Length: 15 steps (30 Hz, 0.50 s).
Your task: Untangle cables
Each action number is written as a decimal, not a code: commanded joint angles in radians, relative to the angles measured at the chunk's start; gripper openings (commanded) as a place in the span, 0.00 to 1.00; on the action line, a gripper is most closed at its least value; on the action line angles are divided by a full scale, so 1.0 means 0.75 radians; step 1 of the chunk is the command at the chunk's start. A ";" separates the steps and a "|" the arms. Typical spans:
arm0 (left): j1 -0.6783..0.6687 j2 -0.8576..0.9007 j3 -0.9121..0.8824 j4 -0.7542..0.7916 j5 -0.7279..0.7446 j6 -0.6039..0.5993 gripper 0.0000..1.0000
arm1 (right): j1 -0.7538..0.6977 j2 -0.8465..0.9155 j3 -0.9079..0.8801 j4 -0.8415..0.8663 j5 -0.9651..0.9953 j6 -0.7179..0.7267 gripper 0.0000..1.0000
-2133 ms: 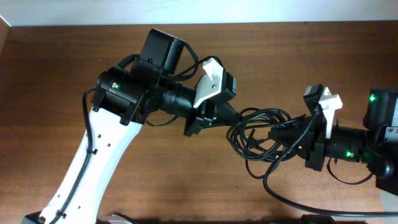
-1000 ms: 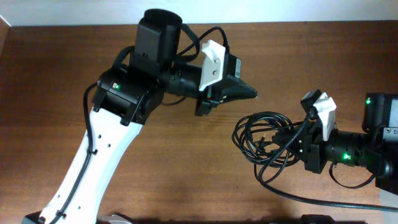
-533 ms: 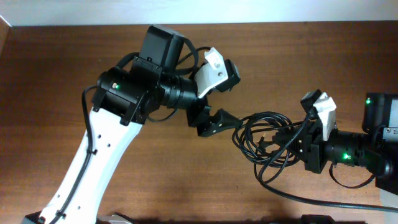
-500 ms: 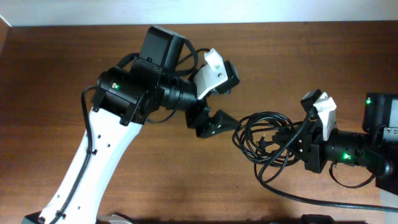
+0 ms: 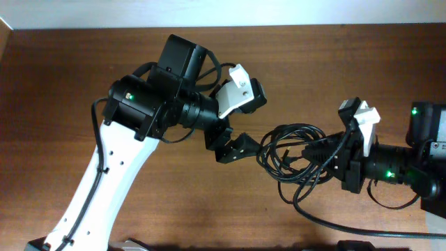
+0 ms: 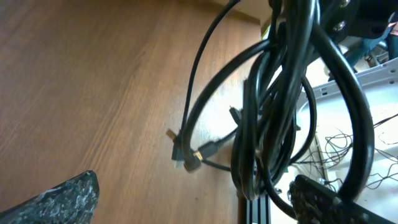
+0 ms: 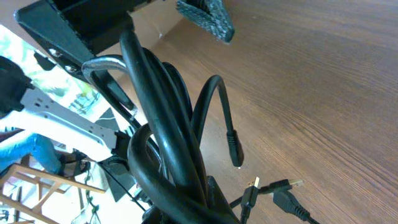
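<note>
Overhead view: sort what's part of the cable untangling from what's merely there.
Job:
- bundle of thin black cables with gold plug ends
- left gripper, open beside the bundle
- right gripper, shut on the bundle

Merely there:
- brown wooden table

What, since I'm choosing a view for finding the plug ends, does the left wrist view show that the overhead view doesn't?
Only the left wrist view: a close look at the small gold plug tips beside the loops. Only overhead: the whole layout, with the right hand shut on the cable bundle and the left hand open at its left edge. Both: the tangled black loops and the brown table.
</note>
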<state>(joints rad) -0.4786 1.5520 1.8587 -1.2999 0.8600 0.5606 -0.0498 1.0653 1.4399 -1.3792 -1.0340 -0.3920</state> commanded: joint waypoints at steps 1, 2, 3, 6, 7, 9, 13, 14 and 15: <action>-0.008 -0.018 0.009 0.008 0.046 0.025 0.99 | 0.005 -0.004 0.009 0.009 -0.078 0.005 0.04; -0.008 -0.018 0.009 0.008 0.046 0.025 0.99 | 0.005 -0.004 0.009 0.010 -0.079 0.005 0.04; -0.008 -0.018 0.009 0.008 0.046 0.025 0.97 | 0.005 -0.004 0.009 0.010 -0.079 0.005 0.04; -0.008 -0.018 0.009 0.007 0.051 0.025 0.74 | 0.005 -0.004 0.009 0.010 -0.079 0.005 0.04; -0.008 -0.018 0.009 0.007 0.056 0.025 0.68 | 0.005 -0.004 0.009 0.010 -0.079 0.005 0.04; -0.020 -0.018 0.009 0.007 0.055 0.025 0.74 | 0.005 -0.004 0.009 0.013 -0.079 0.006 0.04; -0.067 -0.018 0.009 0.011 0.039 0.026 0.80 | 0.005 -0.004 0.009 0.046 -0.078 0.006 0.04; -0.076 -0.018 0.009 0.011 0.031 0.026 0.80 | 0.005 -0.004 0.009 0.050 -0.083 0.006 0.04; -0.081 -0.018 0.009 0.011 0.025 0.026 0.81 | 0.005 -0.004 0.009 0.050 -0.087 0.006 0.04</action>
<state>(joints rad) -0.5198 1.5520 1.8587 -1.2938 0.8780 0.5755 -0.0498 1.0653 1.4399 -1.3533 -1.0492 -0.3916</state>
